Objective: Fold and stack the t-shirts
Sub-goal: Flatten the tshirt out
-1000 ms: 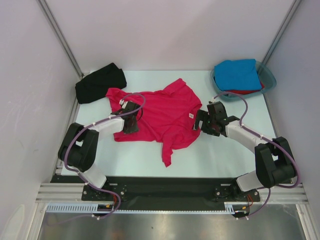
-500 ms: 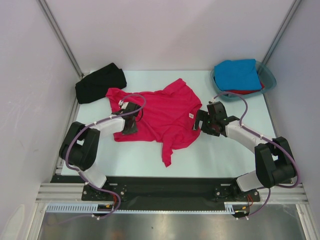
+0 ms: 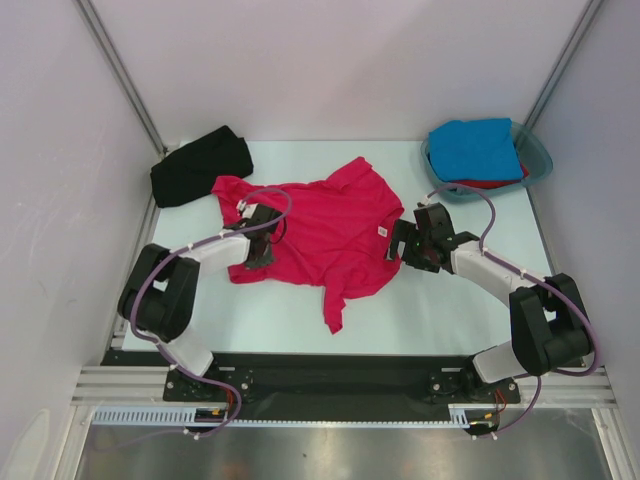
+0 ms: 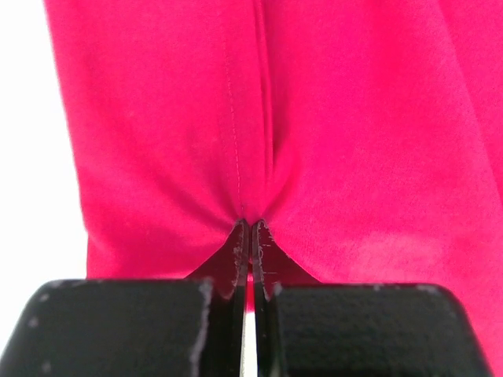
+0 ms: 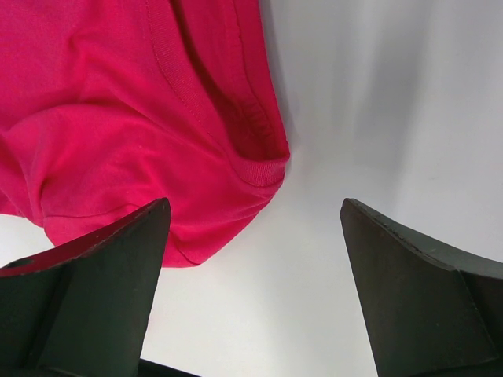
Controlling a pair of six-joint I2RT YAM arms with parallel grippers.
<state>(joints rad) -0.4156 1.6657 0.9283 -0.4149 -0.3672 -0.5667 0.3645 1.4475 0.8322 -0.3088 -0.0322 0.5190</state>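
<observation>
The crimson-pink t-shirt [image 3: 330, 230] lies spread and rumpled on the table's middle, its white neck label [image 3: 381, 232] near the right side. My left gripper [image 3: 265, 247] is shut on a pinch of its cloth [image 4: 251, 157] at the shirt's left part. My right gripper [image 3: 408, 247] is open at the shirt's right edge; the shirt's collar edge [image 5: 251, 157] lies between and just ahead of its fingers. The black t-shirt [image 3: 200, 166] lies bunched at the back left. The bright blue t-shirt [image 3: 480, 148] lies on the red one [image 3: 490, 184] in the tub.
The translucent teal plastic tub [image 3: 535, 160] stands at the back right corner. White walls enclose the table on three sides. The pale table surface [image 3: 450, 310] shows in front of the shirt.
</observation>
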